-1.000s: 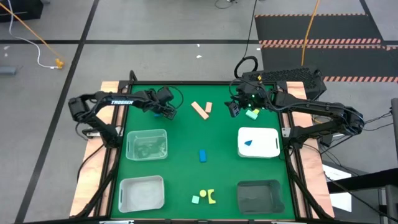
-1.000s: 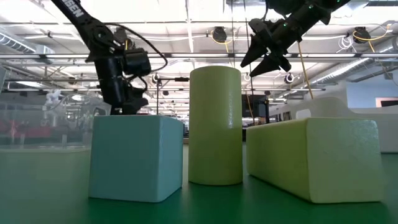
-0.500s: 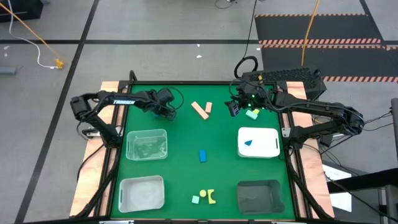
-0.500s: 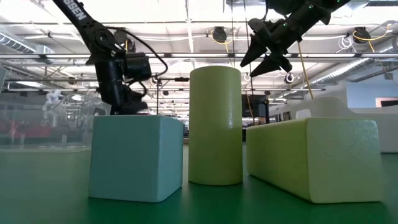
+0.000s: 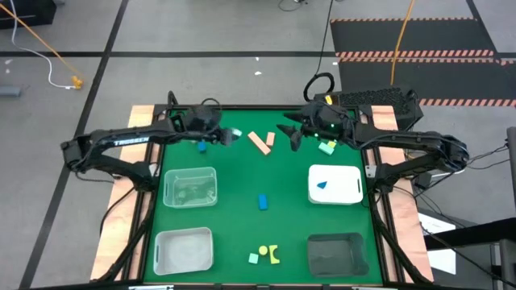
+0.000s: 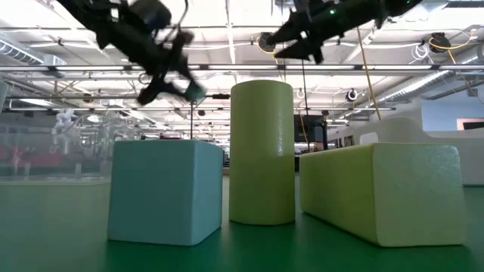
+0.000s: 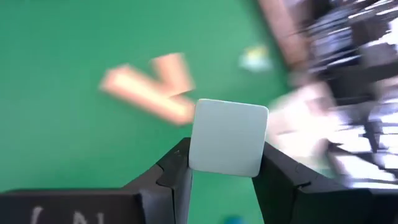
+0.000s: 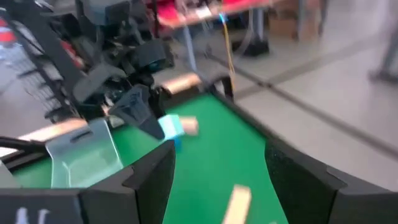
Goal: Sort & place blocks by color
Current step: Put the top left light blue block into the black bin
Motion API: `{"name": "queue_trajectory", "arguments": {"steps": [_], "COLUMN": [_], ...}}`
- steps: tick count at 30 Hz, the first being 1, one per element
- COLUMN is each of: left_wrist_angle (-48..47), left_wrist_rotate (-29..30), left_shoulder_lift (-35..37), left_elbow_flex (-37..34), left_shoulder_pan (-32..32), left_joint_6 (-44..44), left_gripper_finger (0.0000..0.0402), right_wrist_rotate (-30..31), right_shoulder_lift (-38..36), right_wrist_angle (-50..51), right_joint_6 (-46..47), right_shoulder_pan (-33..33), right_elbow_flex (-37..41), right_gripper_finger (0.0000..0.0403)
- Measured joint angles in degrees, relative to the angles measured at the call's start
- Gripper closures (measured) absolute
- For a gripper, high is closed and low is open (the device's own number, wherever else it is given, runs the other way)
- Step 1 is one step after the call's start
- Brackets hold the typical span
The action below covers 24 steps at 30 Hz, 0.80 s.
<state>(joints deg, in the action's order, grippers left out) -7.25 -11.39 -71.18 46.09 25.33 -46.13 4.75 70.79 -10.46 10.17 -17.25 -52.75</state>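
Left gripper [image 7: 225, 163], clamped on a light teal block [image 7: 227, 137], carries it above the tabletop [image 5: 242, 177]; a handover to the right gripper comes next. Right gripper [image 5: 292, 138] hangs apart near the tan blocks [image 5: 260, 142].

Green table [image 5: 242, 177] — blocks [image 5: 262, 142] and trays [image 5: 190, 187] on it.

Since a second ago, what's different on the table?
The left tool has closed on a light teal block and lifted it off the table. The right tool, open and empty, swung toward the middle. The tan blocks and the trays haven't moved.
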Motion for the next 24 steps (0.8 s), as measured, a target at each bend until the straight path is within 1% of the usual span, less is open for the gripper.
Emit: {"name": "queue_trajectory", "arguments": {"steps": [2, 6, 10, 13, 16, 24], "left_wrist_angle": [5.20, 13.70, 19.79, 23.23, 25.00, 25.57], "left_wrist_rotate": [-1.10, -1.19, -1.19, -1.19, -0.70, 4.25], "left_shoulder_lift": [1.46, 3.05, 3.52, 3.25, 2.80, 2.87], "left_elbow_flex": [0.00, 0.00, 0.00, 0.00, 0.00, 0.00], "left_shoulder_pan": [-1.58, -4.34, -6.98, -9.12, -10.87, -12.74], "left_joint_6": [-2.39, -5.60, -8.34, -10.54, -11.89, -13.22], "left_gripper_finger": [0.0270, 0.0270, 0.0270, 0.0270, 0.0270, 0.0270], "right_wrist_rotate": [0.04, 0.02, 0.00, -0.11, -0.21, -0.31], "right_shoulder_lift": [1.79, 5.41, 8.85, 11.18, 12.80, 13.57], "right_wrist_angle": [-4.17, -13.02, -22.16, -26.65, -28.08, -29.82], "right_joint_6": [-4.08, -12.81, -18.54, -22.44, -25.01, -26.89], "right_shoulder_pan": [1.26, 3.88, 5.46, 6.40, 7.49, 10.05], "right_elbow_flex": [0.02, 0.04, 0.04, 0.04, 0.04, 0.04], "right_gripper_finger": [0.0163, 0.0163, 0.0163, 0.0162, 0.0162, 0.0162]}}
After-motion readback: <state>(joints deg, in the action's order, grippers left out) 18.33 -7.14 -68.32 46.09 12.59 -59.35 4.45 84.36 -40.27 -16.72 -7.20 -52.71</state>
